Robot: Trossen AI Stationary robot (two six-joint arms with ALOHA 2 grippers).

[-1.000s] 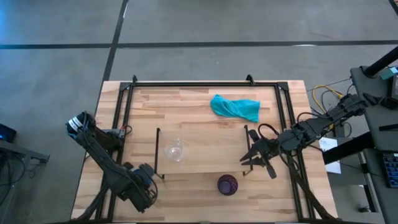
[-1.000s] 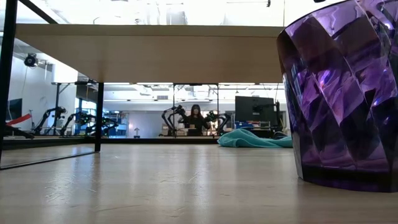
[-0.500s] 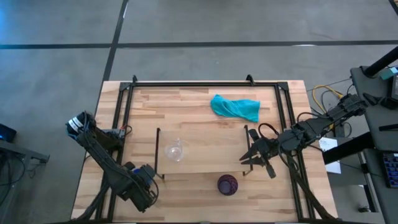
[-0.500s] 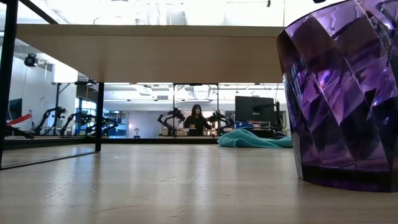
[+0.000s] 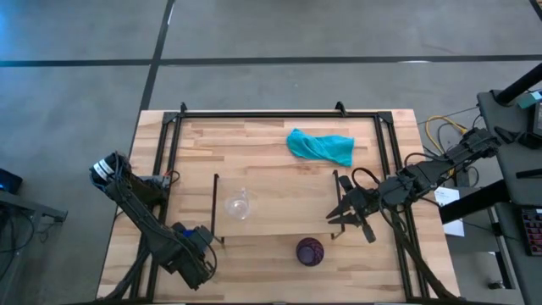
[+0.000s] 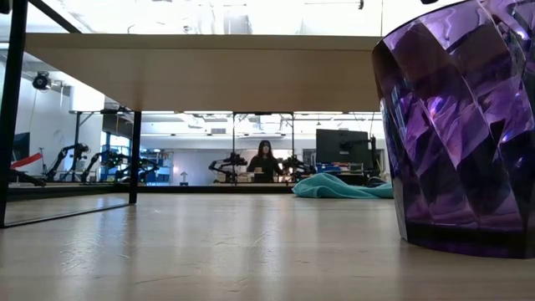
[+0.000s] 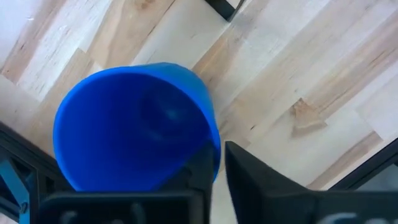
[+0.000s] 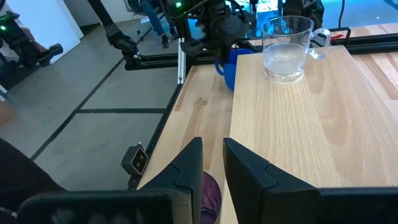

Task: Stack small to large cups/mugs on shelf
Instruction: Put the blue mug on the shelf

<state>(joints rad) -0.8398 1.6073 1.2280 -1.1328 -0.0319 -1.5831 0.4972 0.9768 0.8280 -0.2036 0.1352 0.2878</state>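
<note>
The bright blue mug [image 7: 134,127] is in my left gripper [image 7: 219,165], near the table's near-left corner [image 5: 196,254]. It also shows in the right wrist view as the blue mug [image 8: 227,70], beyond the shelf's left end. The clear glass cup [image 5: 238,204] stands upright on the light wood shelf [image 5: 284,207]. The dark purple cup [image 5: 310,251] stands on the table in front of the shelf, and looms large in the low view [image 6: 460,134]. My right gripper [image 5: 340,212] is open and hovers at the shelf's right end, touching nothing. My left gripper pinches the blue mug's side wall at the rim [image 7: 214,146], one finger inside the mug and one outside. It comes from above, pointing down. The mug stays upright, mouth up. I cannot tell whether its base is on the table.
A teal cloth [image 5: 320,146] lies bunched on the table behind the shelf. The tabletop's black frame [image 5: 254,113] runs along its far and side edges. Bare shelf top lies between the glass cup and my right gripper. A person stands far off in the room [image 6: 264,159].
</note>
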